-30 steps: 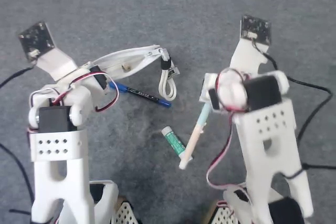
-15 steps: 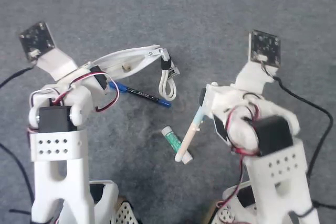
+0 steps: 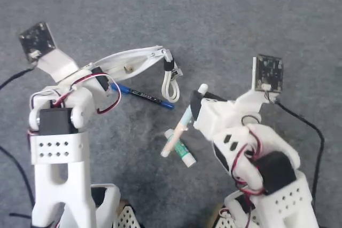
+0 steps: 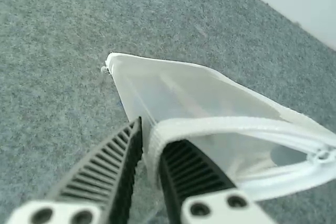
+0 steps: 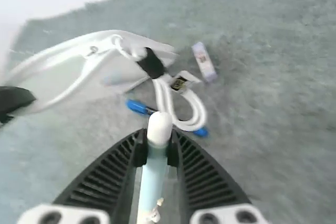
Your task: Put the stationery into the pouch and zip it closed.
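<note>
White pouch sits open, its rim pinched in the left gripper. The right gripper is clamped on a pale blue pen, with the pouch well ahead of it. The glue stick is just below that gripper, under the pen's low end.

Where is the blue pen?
In the high view the blue pen lies on the carpet in front of the white pouch, one end beside the looped cable.

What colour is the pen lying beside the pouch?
The pen is blue at both ends with a dark barrel, clearest in the high view.
</note>
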